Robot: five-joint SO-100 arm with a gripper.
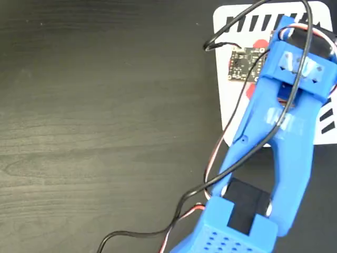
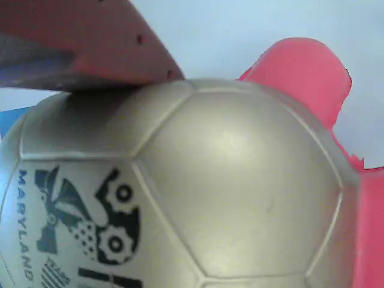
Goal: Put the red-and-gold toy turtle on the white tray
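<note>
Mostly hidden turtle (image 2: 240,198), arm (image 1: 279,142) covering tray (image 1: 231,113)

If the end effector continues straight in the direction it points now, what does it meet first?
Probably the red-and-gold toy turtle: its gold shell fills the wrist view, right against a finger. The white tray lies behind it. Depth is unclear, so contact may already exist.

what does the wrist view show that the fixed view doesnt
Only the wrist view shows the turtle's gold shell, close up, with its black printed mark, and a finger pressing on the shell's top. Only the fixed view shows the blue arm stretched over the striped white tray on the dark table. Both show red turtle parts against white tray.
</note>
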